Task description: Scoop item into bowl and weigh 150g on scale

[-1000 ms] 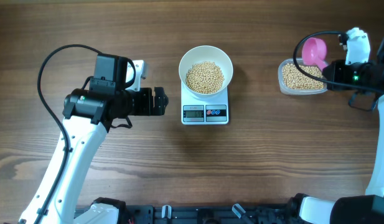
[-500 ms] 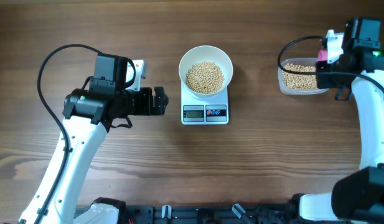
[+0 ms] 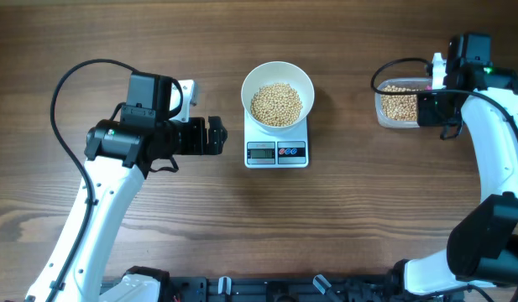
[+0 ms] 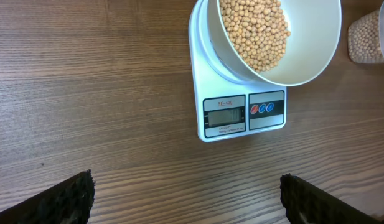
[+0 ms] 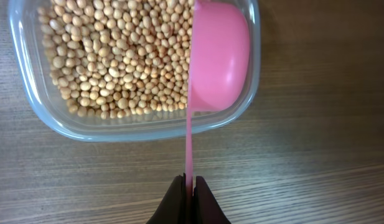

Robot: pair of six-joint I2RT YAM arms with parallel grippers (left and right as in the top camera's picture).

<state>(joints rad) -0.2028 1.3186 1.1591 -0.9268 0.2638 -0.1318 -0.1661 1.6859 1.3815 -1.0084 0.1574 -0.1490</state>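
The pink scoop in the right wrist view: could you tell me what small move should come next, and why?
Probably dip the scoop leftward into the beans: the right gripper pinches its handle, and it hangs on edge over the tub.

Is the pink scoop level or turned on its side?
On its side: the scoop shows its rim as a straight line, cup bulging sideways, over the tub.

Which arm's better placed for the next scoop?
Right: right end effector shut on the pink scoop at the tub of beans; left end effector open, empty, beside the scale.
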